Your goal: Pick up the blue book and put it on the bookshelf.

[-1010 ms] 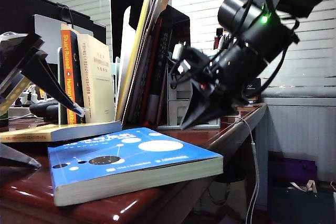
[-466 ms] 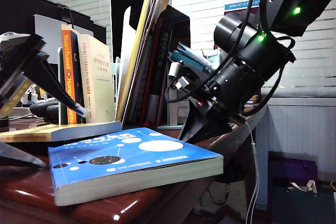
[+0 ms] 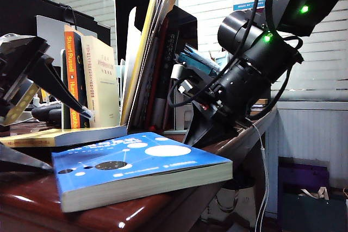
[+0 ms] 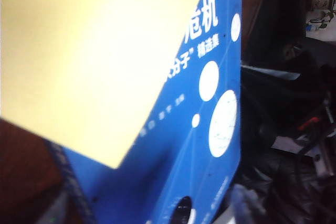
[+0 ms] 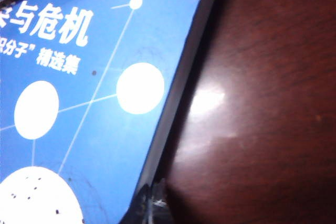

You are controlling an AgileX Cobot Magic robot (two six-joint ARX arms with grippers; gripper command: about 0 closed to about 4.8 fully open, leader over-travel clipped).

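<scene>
The blue book (image 3: 138, 167) lies flat on the dark red table (image 3: 32, 205), its corner over the front edge. My left gripper (image 3: 68, 140) is at the book's left end and stands open, one finger above the cover and one low beside it. In the left wrist view the blue book (image 4: 210, 129) fills the space between the wide-set fingers (image 4: 247, 203). My right gripper (image 3: 202, 131) points down at the book's far right edge and looks shut; its tip (image 5: 154, 203) sits at the edge of the blue book (image 5: 94, 129). The bookshelf (image 3: 132, 47) stands behind with books in it.
A pale-yellow paperback (image 3: 54, 136) lies flat behind the blue book, and its cover (image 4: 94, 51) overlaps the blue one in the left wrist view. A grey drawer box (image 3: 185, 110) stands behind the right arm. The table edge (image 3: 255, 129) falls away on the right.
My right gripper has come down and leftward until its tip is at the book's far right edge. The left gripper has shifted slightly. The blue book has barely moved.
</scene>
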